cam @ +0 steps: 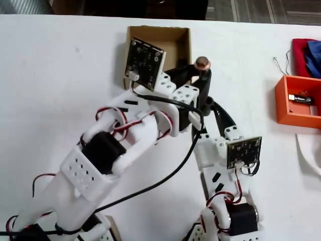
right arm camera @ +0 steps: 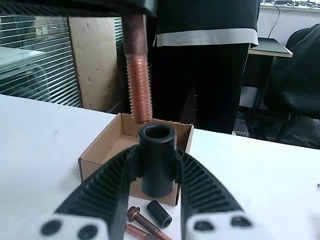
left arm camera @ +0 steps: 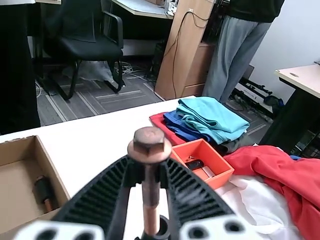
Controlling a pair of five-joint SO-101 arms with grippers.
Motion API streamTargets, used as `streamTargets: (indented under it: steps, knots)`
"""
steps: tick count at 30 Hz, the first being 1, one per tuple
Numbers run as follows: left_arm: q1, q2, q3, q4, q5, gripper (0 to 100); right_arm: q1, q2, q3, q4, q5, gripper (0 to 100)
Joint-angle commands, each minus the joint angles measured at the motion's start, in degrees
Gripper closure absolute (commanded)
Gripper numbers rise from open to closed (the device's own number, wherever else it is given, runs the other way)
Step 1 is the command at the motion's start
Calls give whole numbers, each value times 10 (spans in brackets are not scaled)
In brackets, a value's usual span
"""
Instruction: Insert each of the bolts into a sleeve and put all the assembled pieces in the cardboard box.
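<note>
High view: left gripper [cam: 198, 74] is clamped on a copper bolt [cam: 202, 63]. The bolt head faces up, just outside the cardboard box [cam: 188, 39], off the corner nearest the arms. Right gripper [cam: 206, 108] sits directly under that bolt, on the arms' side of the box. I can't tell what it holds from here. Orange tray [cam: 288, 108] is well apart from the box on the white table [cam: 60, 75], beyond the bolt.

Left wrist view: left gripper [left arm camera: 149, 172] pinches the copper bolt [left arm camera: 148, 149] high on the shank, under the hex head, with the bolt upright. The shank runs down to the black sleeve [left arm camera: 156, 229] right below it. The cardboard box [left arm camera: 49, 167] is just beside the gripper. One assembled piece [left arm camera: 42, 192], a bolt in a sleeve, lies inside on the box floor. The orange tray [left arm camera: 220, 169] is on the far side of the bolt from the box, with folded clothes [left arm camera: 210, 117] behind it.

Right wrist view: right gripper [right arm camera: 156, 156] is closed around the black sleeve [right arm camera: 157, 172], which stands upright with its bore up, in front of the box [right arm camera: 97, 150]. The bolt's [right arm camera: 137, 75] threaded tip hangs in line with the bore, right at the sleeve mouth. I can't tell if it has entered. A loose bolt [right arm camera: 142, 227] and a loose sleeve [right arm camera: 159, 214] lie on the table just in front of the box, touching or nearly so.
</note>
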Motion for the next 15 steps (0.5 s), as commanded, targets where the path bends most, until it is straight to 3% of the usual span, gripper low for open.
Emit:
streamTargets:
  steps: [1, 15]
  knots:
    - [7, -3, -27, -18, -3, 975, 5, -4, -25, -14, 6, 978]
    - [11, -2, -26, -18, -3, 975, 5, -4, -25, -13, 6, 978]
